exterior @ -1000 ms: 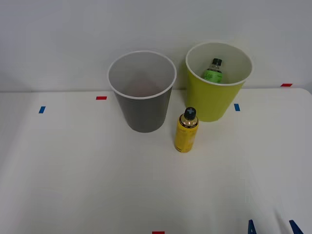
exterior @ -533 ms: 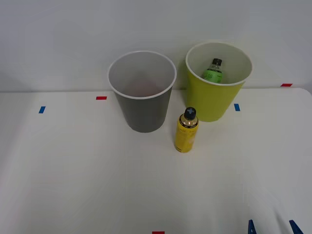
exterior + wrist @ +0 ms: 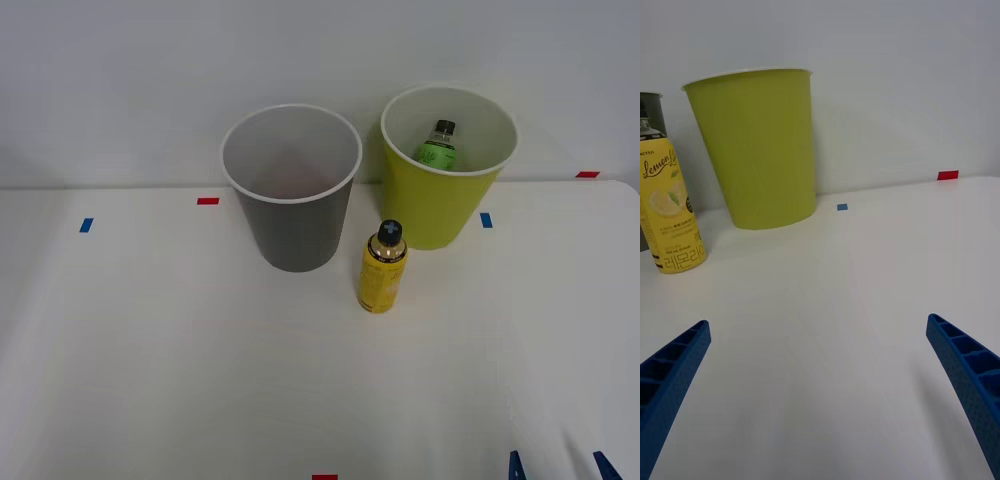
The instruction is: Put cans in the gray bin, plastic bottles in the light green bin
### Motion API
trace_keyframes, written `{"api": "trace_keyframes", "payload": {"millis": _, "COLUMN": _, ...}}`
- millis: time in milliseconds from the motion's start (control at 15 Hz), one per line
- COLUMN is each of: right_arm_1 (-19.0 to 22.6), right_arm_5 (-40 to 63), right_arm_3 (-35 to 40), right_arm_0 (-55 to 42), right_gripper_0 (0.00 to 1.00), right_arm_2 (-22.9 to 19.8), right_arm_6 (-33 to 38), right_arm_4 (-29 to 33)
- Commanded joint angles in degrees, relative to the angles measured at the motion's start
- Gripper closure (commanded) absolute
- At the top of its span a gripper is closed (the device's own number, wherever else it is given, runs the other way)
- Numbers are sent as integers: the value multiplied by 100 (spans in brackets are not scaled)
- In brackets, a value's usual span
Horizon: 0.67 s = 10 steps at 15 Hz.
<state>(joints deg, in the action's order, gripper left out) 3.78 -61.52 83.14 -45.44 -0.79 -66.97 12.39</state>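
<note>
While our right gripper (image 3: 820, 390) hovers low over the white table (image 3: 150, 380), we see its two blue ribbed fingers (image 3: 670, 375) spread wide apart with nothing between them. From the front camera, their tips poke in at about five o'clock, well apart from every task item.

We find the yellow bottle (image 3: 382, 268) standing upright on the table near the middle of the front view, dark cap on top, gold neck below it. At its eleven o'clock stands the gray bin (image 3: 295, 225), upright, white rim up; we cannot make out anything inside it. At the bottle's one o'clock stands the light green bin (image 3: 440, 205), also upright. Inside that bin we see the green-label bottle (image 3: 438, 146), leaning against the far wall with its cap up.

From the wrist camera, we see the yellow bottle just beside the light green bin, with a lemon printed on its label.
</note>
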Motion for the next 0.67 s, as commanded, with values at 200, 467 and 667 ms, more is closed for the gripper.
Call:
{"api": "trace_keyframes", "payload": {"millis": 200, "right_arm_1": -1, "right_arm_5": 0, "right_arm_3": 0, "right_arm_0": 0, "right_gripper_0": 0, "right_arm_2": 0, "right_arm_6": 0, "right_arm_4": 0}}
{"api": "trace_keyframes", "payload": {"millis": 467, "right_arm_1": -1, "right_arm_5": 0, "right_arm_3": 0, "right_arm_0": 0, "right_gripper_0": 0, "right_arm_2": 0, "right_arm_6": 0, "right_arm_4": 0}}
{"api": "trace_keyframes", "payload": {"millis": 667, "right_arm_1": -1, "right_arm_5": 0, "right_arm_3": 0, "right_arm_0": 0, "right_gripper_0": 0, "right_arm_2": 0, "right_arm_6": 0, "right_arm_4": 0}}
